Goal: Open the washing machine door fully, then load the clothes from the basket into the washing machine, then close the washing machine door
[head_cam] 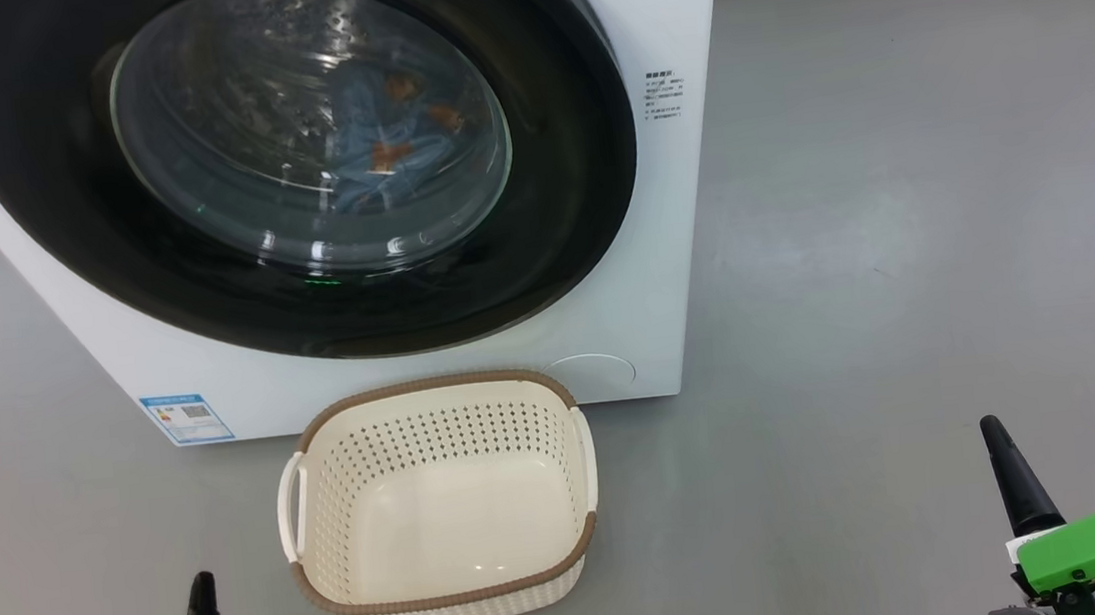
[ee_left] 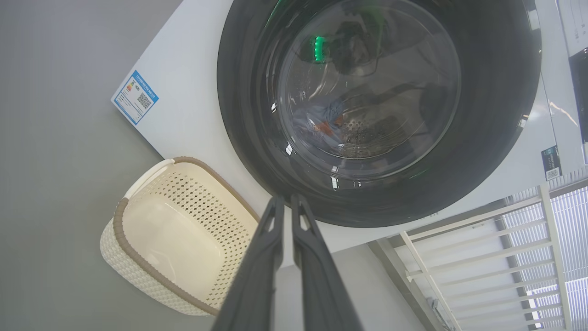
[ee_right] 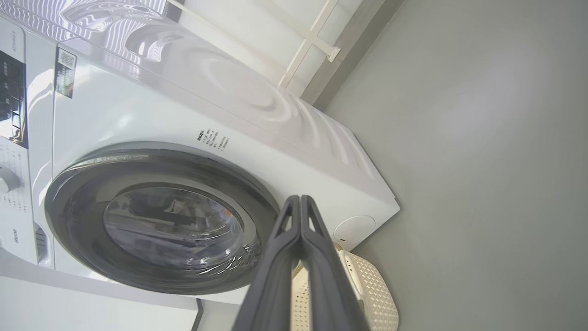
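Down at the lower left of my head view, my left gripper (head_cam: 201, 590) points up over the grey floor (head_cam: 900, 213), jaws pressed together and holding nothing. Along my left wrist, its two dark fingers (ee_left: 268, 243) run side by side with only a thin slit between them, their tips nearly meeting and touching nothing. My right gripper (head_cam: 997, 435) rises at the lower right, well apart from everything, and its jaws are closed too. From my right wrist those fingers lie flat against each other, again pinching nothing.

Between my two grippers, nearer the left one, the basket (head_cam: 435, 387) stands on the floor just in front of the washing machine (head_cam: 692, 193), its cream bottom showing bare. Behind it the washing machine door (head_cam: 45, 205) sits closed, flush against the white front. Through its bulging glass I see the clothes (head_cam: 391, 142), blue fabric with orange-brown prints, lying inside the drum. A small blue-white label (head_cam: 187, 419) sits low on the front, to the left of the basket.
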Robot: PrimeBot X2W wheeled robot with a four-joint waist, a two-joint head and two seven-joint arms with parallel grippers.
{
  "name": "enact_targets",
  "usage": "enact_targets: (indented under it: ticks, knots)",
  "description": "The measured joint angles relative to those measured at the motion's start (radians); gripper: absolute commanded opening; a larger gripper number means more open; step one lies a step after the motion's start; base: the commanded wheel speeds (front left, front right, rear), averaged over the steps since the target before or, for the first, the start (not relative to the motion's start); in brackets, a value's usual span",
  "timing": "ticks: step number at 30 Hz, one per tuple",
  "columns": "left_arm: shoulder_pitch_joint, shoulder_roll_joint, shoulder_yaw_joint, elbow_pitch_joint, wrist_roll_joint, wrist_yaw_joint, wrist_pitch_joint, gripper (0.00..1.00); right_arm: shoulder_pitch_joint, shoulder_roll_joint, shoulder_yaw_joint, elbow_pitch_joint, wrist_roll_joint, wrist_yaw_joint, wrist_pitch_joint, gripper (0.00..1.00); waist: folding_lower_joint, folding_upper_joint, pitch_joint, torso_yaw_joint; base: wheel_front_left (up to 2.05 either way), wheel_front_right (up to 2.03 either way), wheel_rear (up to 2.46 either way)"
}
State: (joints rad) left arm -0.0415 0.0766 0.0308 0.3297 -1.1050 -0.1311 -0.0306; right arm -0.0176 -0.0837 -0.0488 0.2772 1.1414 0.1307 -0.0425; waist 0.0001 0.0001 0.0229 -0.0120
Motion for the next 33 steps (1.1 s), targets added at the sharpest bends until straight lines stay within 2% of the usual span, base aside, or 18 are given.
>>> enact_targets:
  ticks: [33]
  knots:
    - [-0.020, -0.028, 0.034, -0.035, -0.336, 0.000, 0.094, 0.00, -0.036, 0.022, -0.053, -0.003, 0.312, 0.000, 0.099, 0.00, 0.0000, 0.0000, -0.014, 0.008, 0.00, 0.00, 0.00]
